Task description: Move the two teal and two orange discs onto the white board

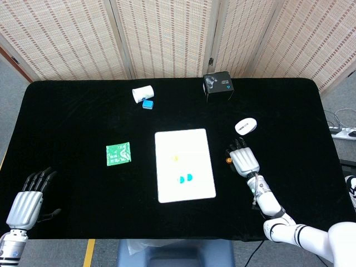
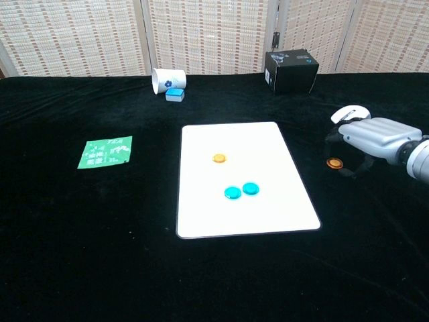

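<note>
- While three discs already lie on the white board [image 2: 268, 144], one orange disc [image 2: 334, 162] sits on the black cloth to the board's right, off it.
- On the board, an orange disc [image 2: 219, 158] lies toward the far half, and the two teal discs [image 2: 241, 190] lie side by side nearer me, almost touching.
- My right hand [image 2: 374, 138] hovers palm down just beside the loose orange disc, fingers [image 2: 346, 172] curled downward close to it, holding nothing.
- My left hand [image 1: 28, 201] rests at the near left corner of the table, well apart from everything, fingers stretched out and holding nothing.
- Farther out sit a white mouse [image 2: 349, 114] behind my right hand, a black box [image 2: 291, 71], a tipped white cup [image 2: 167, 80] with a small blue block [image 2: 175, 94], and a green packet [image 2: 105, 151].
</note>
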